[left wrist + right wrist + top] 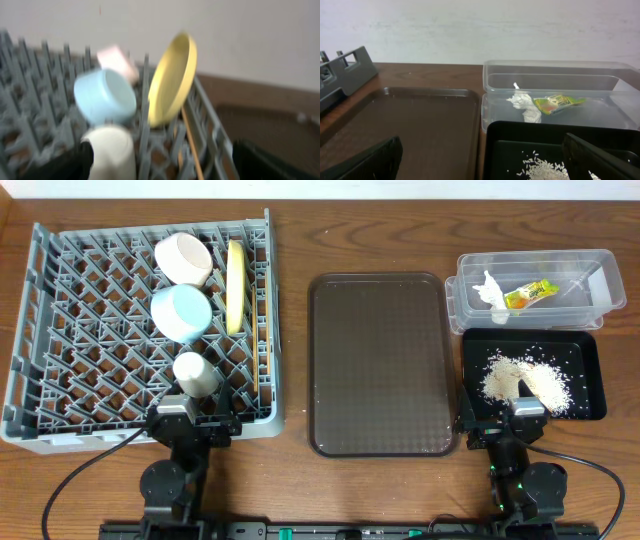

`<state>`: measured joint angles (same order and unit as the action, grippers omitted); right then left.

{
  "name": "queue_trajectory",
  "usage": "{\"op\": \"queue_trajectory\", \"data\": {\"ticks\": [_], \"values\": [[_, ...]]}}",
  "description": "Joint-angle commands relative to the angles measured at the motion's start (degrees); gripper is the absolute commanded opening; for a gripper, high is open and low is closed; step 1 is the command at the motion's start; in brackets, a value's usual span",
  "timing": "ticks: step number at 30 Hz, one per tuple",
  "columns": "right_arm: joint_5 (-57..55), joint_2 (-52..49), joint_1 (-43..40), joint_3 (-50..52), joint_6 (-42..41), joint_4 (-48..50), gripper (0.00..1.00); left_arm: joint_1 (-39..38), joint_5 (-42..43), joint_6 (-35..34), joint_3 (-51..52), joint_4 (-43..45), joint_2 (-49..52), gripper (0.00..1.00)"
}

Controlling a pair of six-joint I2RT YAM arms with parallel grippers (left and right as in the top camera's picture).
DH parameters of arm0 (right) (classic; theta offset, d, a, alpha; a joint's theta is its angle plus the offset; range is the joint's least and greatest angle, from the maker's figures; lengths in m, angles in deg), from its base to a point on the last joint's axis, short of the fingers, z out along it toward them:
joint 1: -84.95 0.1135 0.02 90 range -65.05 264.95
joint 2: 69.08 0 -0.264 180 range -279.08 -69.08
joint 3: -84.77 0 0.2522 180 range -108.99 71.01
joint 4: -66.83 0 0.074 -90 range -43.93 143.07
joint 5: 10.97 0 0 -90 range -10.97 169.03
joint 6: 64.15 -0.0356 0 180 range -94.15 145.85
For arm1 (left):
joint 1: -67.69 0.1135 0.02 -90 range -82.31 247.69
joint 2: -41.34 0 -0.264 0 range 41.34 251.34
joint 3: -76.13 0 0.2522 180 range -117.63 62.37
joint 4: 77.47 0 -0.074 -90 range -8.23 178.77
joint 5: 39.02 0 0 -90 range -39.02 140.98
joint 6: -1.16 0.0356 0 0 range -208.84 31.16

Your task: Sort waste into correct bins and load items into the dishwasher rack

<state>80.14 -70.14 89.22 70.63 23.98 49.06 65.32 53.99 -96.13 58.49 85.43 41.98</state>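
Find dishwasher rack [60, 330] at the table's left edge, loaded with pinkish-white bowl [183, 258], light blue bowl [181, 312], white cup [194, 372], yellow plate [235, 285] on edge and chopsticks [257, 355]. Find tissue [490, 288] and wrapper [530, 293] inside clear tub [600, 265] at the far right corner, rice scraps [525, 378] in black tray [592, 408] just nearer. Note 2 pincers at the near edge: left gripper [191, 410] and right gripper [528, 406] alike released, grasping nothing. Judge sorting and loading complete. Recommend parking arms low, jaws spread, without brushing cup or tray rim; check brown serving tray [380, 360] for strays.
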Motion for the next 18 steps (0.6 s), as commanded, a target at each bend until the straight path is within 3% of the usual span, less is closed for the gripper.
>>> {"op": "queue_trajectory", "data": {"ticks": [1,5,18], "values": [[0.4,0.2,0.2,0.1,0.7,-0.2,0.99,-0.2,-0.7,2.6,3.1,4.4,-0.5,0.9],[0.4,0.2,0.2,0.1,0.7,-0.2,0.99,-0.2,-0.9,2.5,3.7,-0.9,-0.5,0.9],[0.4,0.2,0.2,0.1,0.7,-0.2,0.99,-0.2,-0.5,2.5,3.7,-0.5,-0.4,0.9]]}}
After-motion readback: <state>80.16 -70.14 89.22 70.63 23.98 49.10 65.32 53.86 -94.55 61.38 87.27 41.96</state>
